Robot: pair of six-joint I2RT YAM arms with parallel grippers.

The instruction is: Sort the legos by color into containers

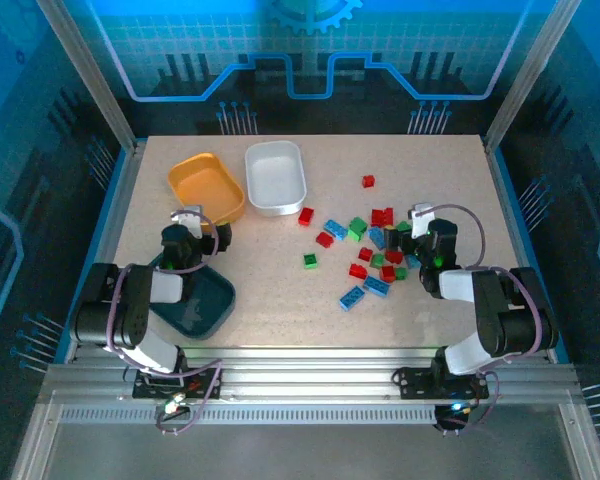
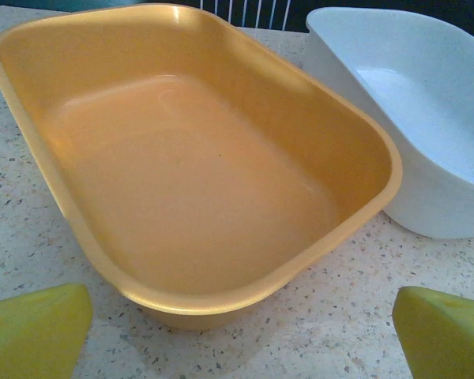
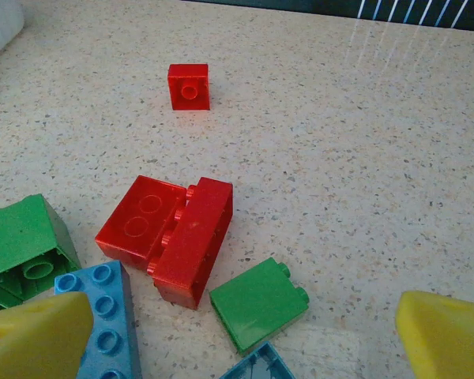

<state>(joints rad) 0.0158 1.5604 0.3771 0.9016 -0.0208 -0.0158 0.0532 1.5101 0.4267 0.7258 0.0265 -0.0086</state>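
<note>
Well, we see both arms sitting low over the speckled beige table. The left gripper is at the near end of the orange-yellow plastic tub. Its two yellow fingers are spread wide apart, and they hold nothing. From the left wrist we look right down onto the smooth floor of that tub. The white plastic tub stands just beside it on the right. They are so close that we cannot tell if they touch. The dark teal plastic tub lies nearer to the arms, partly under the left arm.

The right gripper is on the right side of the table, at the edge of the little plastic bricks in red, green and light blue. Its fingers are spread wide too and hold nothing. All the bricks we can see lie on the table, one red one close to the white tub.

From the right wrist we see two red bricks touching each other, one flat and one on its side. A small red square brick lies alone, farther away. A green brick lies just beside the red pair. A long light blue brick lies by the left finger, touching another green brick.
</note>
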